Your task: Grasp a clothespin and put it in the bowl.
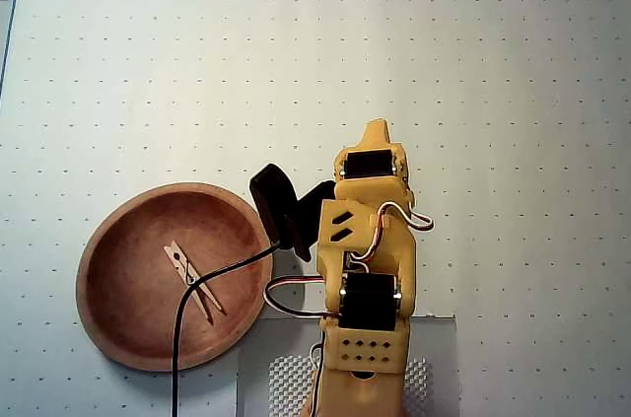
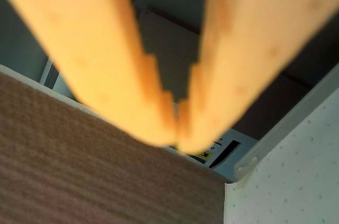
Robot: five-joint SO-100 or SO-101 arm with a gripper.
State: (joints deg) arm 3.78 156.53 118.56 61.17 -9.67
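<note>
In the overhead view the reddish-brown wooden bowl sits at the lower left of the white dotted mat. The light-tan clothespin lies flat inside it, near the middle. The yellow arm is folded back at the bottom centre, to the right of the bowl, and its gripper points toward the top of the view. In the wrist view the two orange fingers fill the frame with their tips touching. The gripper is shut with nothing between the fingers. The bowl and clothespin do not show in the wrist view.
A black cable crosses the bowl's right side and runs off the bottom edge. The black wrist camera sticks out to the arm's left. The arm's base stands on a grey meshed plate. The wrist view shows a brown surface and dotted mat.
</note>
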